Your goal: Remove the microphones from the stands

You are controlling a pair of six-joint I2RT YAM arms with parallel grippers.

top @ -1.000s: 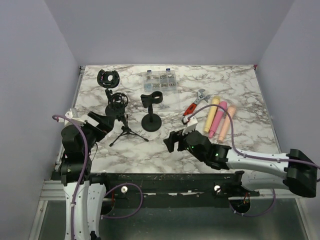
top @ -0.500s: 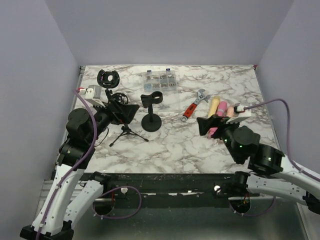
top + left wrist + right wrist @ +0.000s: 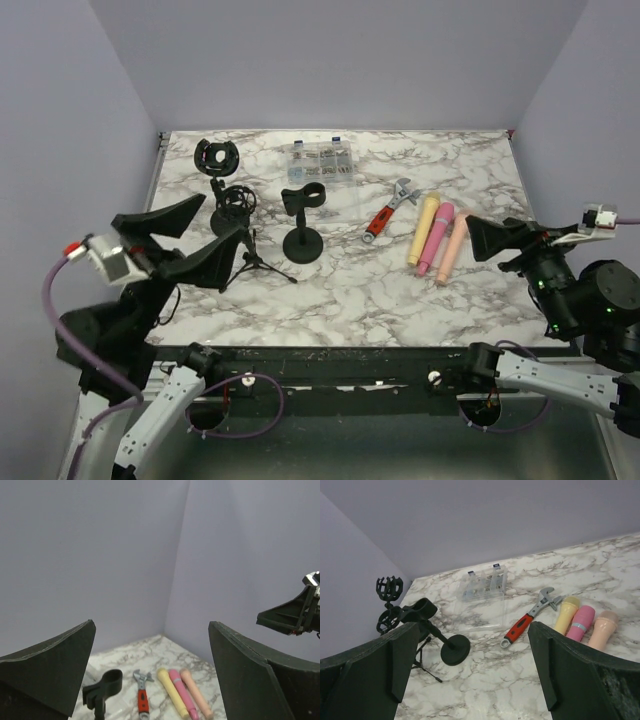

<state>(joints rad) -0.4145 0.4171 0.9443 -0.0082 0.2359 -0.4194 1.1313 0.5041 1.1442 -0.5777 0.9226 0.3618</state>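
Note:
The black round-based stand [image 3: 302,228] is at the table's middle, and its clip [image 3: 422,611] holds nothing. Three microphones lie side by side to the right: yellow [image 3: 423,228], pink [image 3: 436,238] and peach [image 3: 453,245]. My left gripper [image 3: 195,240] hangs open high over the near left, empty, facing the stand's clip [image 3: 107,682] and the microphones [image 3: 184,692]. On the right, my right gripper [image 3: 505,248] is open and empty too, raised beside the microphones [image 3: 581,623] and apart from them.
A red-handled wrench [image 3: 390,210] lies between stand and microphones. A clear parts box [image 3: 322,160] sits at the back. A tripod stand with a shock mount [image 3: 240,225] is left of the round stand, with another shock mount [image 3: 216,157] on its own stand behind it.
Both arms have lifted and drawn back from the table. The right gripper went from the table's middle to the right side and opened wider. The left gripper stayed open.

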